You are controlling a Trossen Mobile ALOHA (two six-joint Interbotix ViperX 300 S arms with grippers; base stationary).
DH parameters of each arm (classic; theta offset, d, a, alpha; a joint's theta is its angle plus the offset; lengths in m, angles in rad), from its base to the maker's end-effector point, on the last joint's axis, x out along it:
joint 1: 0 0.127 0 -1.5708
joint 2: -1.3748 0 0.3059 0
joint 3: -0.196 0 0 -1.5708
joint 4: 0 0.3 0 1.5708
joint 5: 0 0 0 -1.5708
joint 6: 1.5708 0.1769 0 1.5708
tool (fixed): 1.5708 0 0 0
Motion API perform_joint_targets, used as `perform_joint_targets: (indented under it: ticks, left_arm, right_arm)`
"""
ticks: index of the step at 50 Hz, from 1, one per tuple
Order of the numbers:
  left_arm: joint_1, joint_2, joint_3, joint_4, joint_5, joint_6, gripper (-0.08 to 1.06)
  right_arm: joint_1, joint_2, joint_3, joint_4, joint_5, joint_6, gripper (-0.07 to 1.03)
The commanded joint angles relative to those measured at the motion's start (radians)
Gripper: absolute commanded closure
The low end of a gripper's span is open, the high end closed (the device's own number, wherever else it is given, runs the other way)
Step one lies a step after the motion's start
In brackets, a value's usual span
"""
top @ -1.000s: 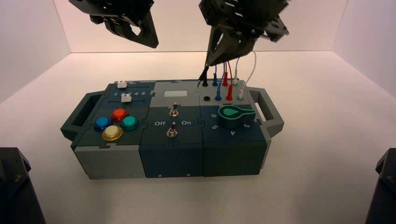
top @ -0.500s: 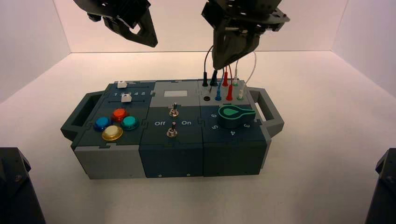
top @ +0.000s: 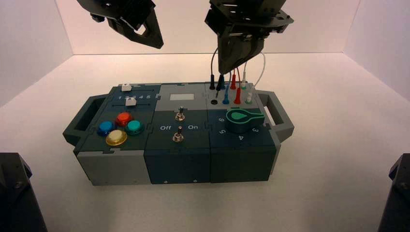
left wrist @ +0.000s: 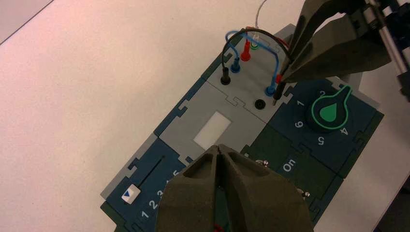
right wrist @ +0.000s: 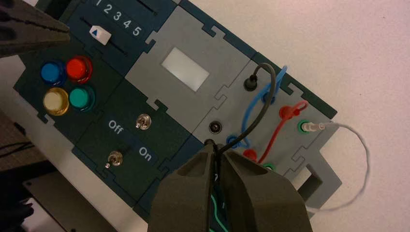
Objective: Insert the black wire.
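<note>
Right claw (right wrist: 216, 147): closed on black wire's loose plug.
Black wire (right wrist: 267, 104): loops from claw to its seated plug.
Empty socket (right wrist: 215, 127): just beside claw.
Left claw (left wrist: 217, 147): closed, apart.

Glossy plastic buttons (right wrist: 79, 69); shiny metal toggle switches (right wrist: 143, 121); matt box (top: 183, 164).

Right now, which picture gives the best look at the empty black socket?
The right wrist view: it shows the empty black socket large and from above, its hole uncovered beside the right gripper. The left wrist view shows it too, smaller, near the wire's loose metal tip. The high view shows just a small dark spot.
</note>
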Motion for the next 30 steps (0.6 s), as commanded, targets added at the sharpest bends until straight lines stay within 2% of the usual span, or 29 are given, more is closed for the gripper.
perform_joint_targets:
  ticks: [1, 30]
  left_arm:
    - [-0.003, -0.006, -0.031, 0.002, -0.011, 0.006, 1.01]
    - [-0.003, -0.009, -0.031, 0.002, -0.011, 0.015, 1.01]
  right_arm:
    - [0.003, 0.011, -0.04, -0.002, -0.009, -0.002, 0.99]
    - [0.006, 0.1, -0.094, -0.052, -0.008, 0.005, 0.98]
